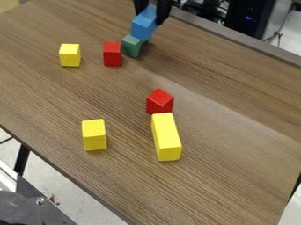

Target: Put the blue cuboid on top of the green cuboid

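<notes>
My gripper [150, 16] clasps the blue block [143, 25] — tilted, long axis slanting down from me. The green block [131, 46] sits lower.

Two red blocks [113, 54] and three yellow ones [166, 137], one of them long, sit on the wooden table [235, 145]
</notes>
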Robot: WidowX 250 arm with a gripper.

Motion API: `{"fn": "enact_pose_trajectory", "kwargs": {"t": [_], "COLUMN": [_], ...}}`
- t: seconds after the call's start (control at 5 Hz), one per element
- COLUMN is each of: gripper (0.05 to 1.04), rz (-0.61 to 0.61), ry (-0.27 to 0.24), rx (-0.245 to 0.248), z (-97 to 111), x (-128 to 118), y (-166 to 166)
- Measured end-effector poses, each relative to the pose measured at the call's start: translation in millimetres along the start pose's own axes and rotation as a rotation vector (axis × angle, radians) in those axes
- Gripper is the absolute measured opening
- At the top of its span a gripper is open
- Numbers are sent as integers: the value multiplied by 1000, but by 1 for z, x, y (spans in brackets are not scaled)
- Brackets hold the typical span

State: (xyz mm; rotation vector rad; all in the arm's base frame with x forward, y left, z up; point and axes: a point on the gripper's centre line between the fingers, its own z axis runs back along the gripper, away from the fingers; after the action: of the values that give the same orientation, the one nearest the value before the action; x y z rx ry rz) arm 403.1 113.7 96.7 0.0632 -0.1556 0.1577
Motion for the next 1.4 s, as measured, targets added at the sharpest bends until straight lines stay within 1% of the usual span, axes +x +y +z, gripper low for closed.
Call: {"fn": "enact_pose_trajectory", "kwargs": {"t": [0.2,0.4,0.6,1.0,1.2,1.4], "gripper": [567,567,567,567,567,567], "rz": [0,0,5,4,6,1], "ry": [-2,19,18,53,45,49], "rx": [-4,-5,-13,-30,-29,-28], "z": [1,-9,-11,-31,-32,-31], "x": [2,4,7,22,27,27], "y": [3,9,14,30,35,36]}}
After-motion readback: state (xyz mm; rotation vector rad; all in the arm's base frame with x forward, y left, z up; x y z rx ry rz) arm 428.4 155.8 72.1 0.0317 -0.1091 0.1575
